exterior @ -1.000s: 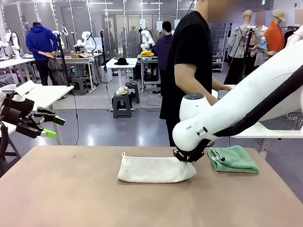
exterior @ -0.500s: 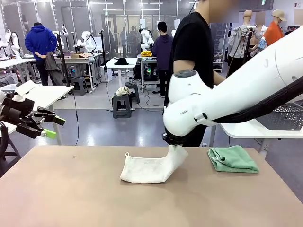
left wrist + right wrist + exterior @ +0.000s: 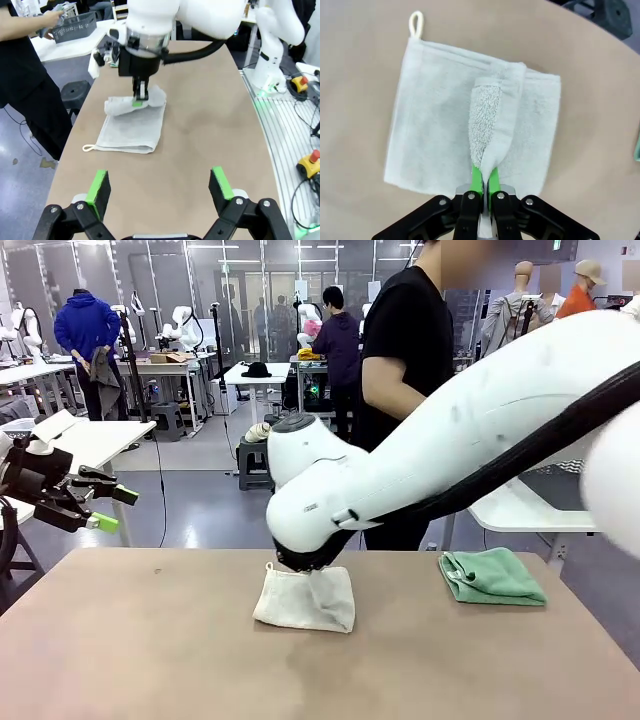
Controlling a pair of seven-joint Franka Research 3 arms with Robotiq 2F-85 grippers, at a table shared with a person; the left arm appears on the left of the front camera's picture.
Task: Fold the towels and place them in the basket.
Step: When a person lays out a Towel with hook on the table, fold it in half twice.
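Observation:
A cream-white towel lies on the brown table, one end lifted and carried over the rest of it. My right gripper is shut on that lifted end of the cream-white towel, just above the flat part; the same pinch shows in the left wrist view. A mint green towel lies folded at the table's right. My left gripper hangs open off the table's left edge, nothing between its fingers. The dark grey basket sits on a white side table near the person.
A person in black stands at the table's far side, by a white side table. The table's near half is bare. A stool stands off the table's far edge in the left wrist view.
My right gripper has swept leftward with the cream-white towel's right end, folding it over the left half. The towel went from a long strip to about half that length. The left arm has not moved.

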